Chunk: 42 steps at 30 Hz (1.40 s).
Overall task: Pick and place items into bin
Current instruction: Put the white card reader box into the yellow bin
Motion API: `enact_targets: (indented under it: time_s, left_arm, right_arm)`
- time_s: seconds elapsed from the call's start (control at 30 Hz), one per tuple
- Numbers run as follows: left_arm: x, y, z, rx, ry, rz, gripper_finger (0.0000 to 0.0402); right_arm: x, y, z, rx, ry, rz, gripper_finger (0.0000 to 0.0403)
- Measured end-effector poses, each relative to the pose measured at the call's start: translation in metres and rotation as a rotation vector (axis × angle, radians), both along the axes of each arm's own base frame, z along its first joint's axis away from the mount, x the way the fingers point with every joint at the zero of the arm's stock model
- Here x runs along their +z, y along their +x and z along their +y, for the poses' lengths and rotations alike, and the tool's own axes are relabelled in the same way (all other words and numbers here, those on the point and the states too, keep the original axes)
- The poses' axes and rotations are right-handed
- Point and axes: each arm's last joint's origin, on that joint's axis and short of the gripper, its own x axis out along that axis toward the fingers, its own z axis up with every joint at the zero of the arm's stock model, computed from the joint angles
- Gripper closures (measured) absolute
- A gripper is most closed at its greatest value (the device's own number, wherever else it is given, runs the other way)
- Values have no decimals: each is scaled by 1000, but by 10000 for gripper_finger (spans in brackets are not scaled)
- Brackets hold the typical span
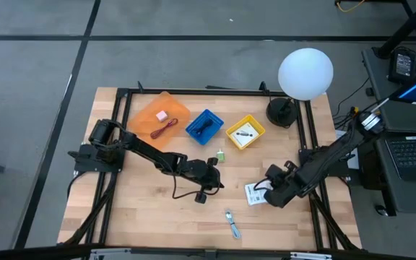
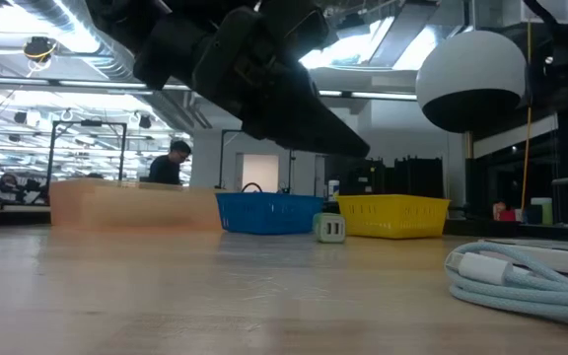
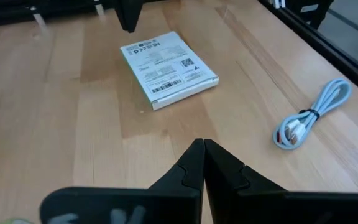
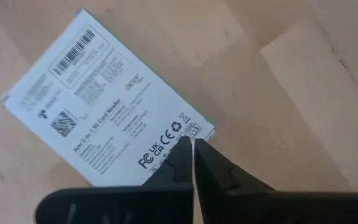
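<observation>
The white printed packet lies flat on the table near its right side and also shows in the left wrist view. My right gripper is shut, with its tips over the packet's edge. My left gripper is shut and hovers mid-table, left of the packet. The blue-silver tool, a coiled light-blue cable, lies near the table's near edge. The tiny green piece stands in front of the bins. The pink block and red cord lie in the orange bin. My right gripper's shut fingertips point down at the packet's edge by the printed marks near one corner. The packet lies flat on the table. I cannot tell whether the fingertips touch it.
Three bins stand in a row at the far side: orange, blue holding the black coiled cable, and yellow holding a white card. A lamp with a white globe stands at the far right. Bare wood lies near left.
</observation>
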Motion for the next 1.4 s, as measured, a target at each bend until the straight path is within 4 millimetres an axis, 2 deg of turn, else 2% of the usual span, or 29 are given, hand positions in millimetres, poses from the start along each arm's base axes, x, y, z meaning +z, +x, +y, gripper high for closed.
enact_targets:
  time_s: [0.47,0.87,1.23,1.4]
  left_arm:
    - [1,0,-1,-3,-3,-14,398]
    - [1,0,-1,-3,-3,-14,398]
    - [1,0,-1,-3,-2,-14,398]
    - [1,1,1,38,58,-27,398]
  right_arm:
    - [-17,6,4,-1,-53,42,403]
    - [-29,16,-1,-49,-83,70,403]
    - [-36,28,-9,-165,-23,83,403]
    - [-36,33,-14,-228,19,76,403]
